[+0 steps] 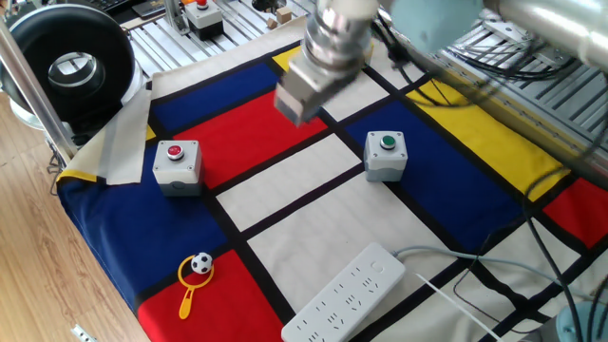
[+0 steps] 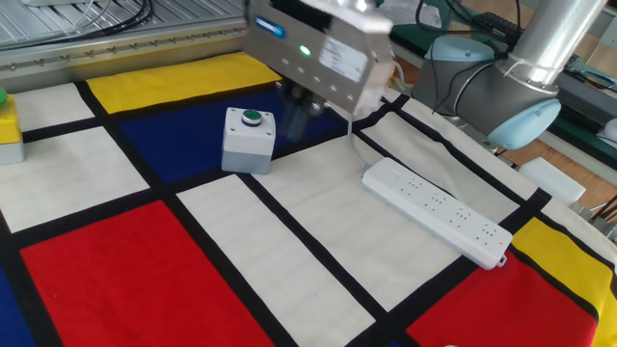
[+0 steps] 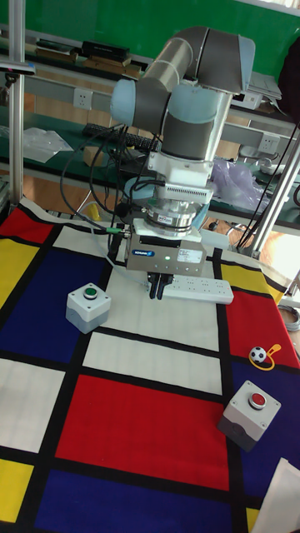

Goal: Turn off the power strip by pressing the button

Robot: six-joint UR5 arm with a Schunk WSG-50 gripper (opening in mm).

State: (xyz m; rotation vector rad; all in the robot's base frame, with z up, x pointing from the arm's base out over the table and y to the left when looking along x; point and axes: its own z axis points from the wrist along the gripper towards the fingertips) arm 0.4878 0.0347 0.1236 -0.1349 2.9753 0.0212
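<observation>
The power strip lies flat on the checked cloth at the near edge, with its white cable running off to the right. Its button is a small white oval at the cable end. The same strip shows in the other fixed view, and in the tall view the power strip is partly behind the fingers. My gripper hangs above the cloth between the green button box and the strip, touching neither. In the tall view the gripper has its dark fingertips together, holding nothing.
A grey box with a red button stands on the left, and a green button box at centre right. A small ball toy with an orange handle lies near the front. A yellow box sits at the left edge.
</observation>
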